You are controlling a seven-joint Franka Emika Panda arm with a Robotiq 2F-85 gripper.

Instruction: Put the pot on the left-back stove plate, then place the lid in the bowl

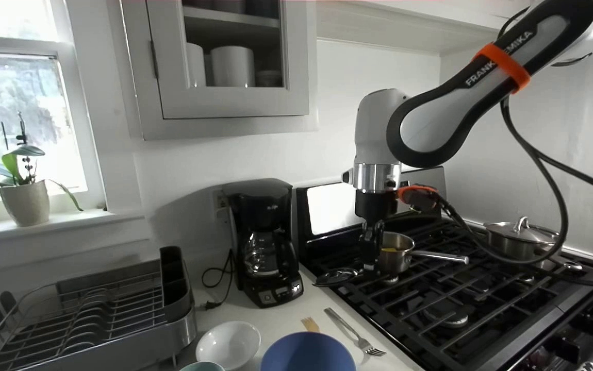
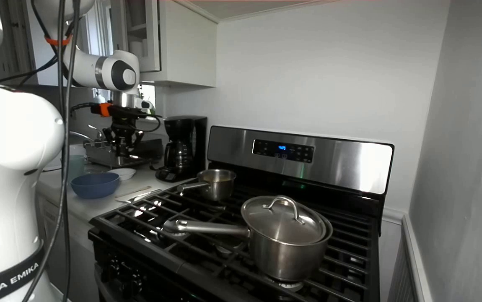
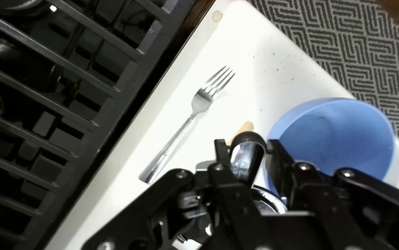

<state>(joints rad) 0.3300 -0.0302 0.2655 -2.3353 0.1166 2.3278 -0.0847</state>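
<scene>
Nearest in an exterior view, a blue bowl (image 1: 308, 355) and a white bowl (image 1: 228, 344) are seen on the counter (image 1: 282, 317). No lid has been put in either, so that part is left. Farther back, the lid (image 1: 335, 277) is held up in the air, its handle (image 3: 248, 136) pinched by the gripper (image 3: 248, 147). Farther still, the small pot (image 1: 397, 252) is set on the left-back plate (image 1: 391, 280) of the stove (image 1: 535, 324), so the first job looks done.

The blue bowl's near side is cut off in that view, and which bowl is meant cannot be told. In the wrist view, most of the lid is hidden by the gripper, so its tilt is unclear. The plate is mostly covered by the pot.
</scene>
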